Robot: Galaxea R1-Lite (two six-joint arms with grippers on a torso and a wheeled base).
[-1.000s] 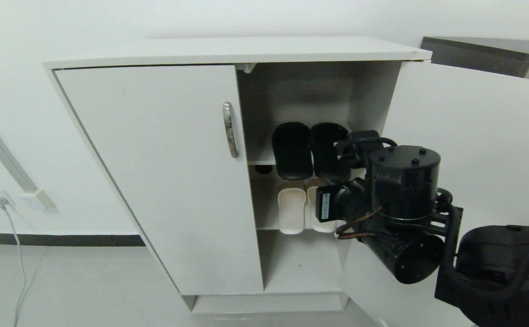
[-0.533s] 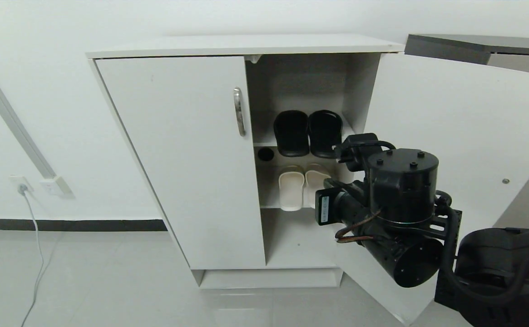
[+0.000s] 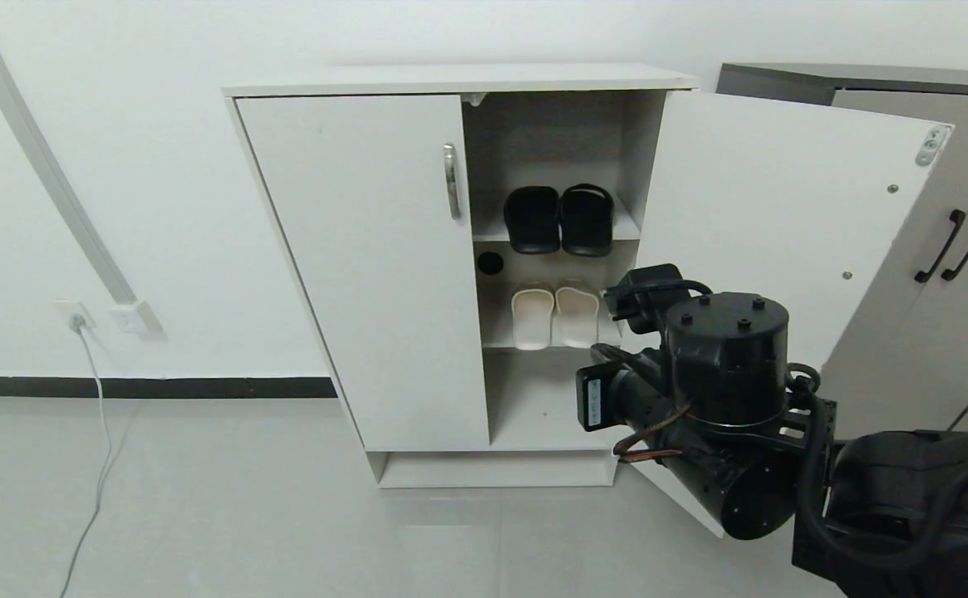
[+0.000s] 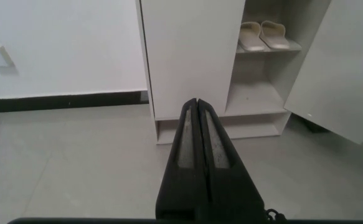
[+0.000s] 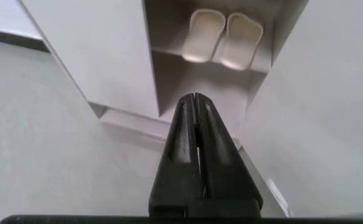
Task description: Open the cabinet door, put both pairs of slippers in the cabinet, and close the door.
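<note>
The right gripper (image 5: 195,101) is pressed shut on nothing, held low before the cabinet (image 3: 450,79), near the inner face of the open right door (image 3: 766,224). The left gripper (image 4: 197,107) is likewise clenched and empty, aimed at the cabinet's foot. Inside, the black slippers (image 3: 558,218) sit on the upper shelf and the white slippers (image 3: 554,316) on the shelf below. I judge that only closing is left. The right arm seems to stand within the door's swing, so the door could jam against it, and a hard shove could slam it.
</note>
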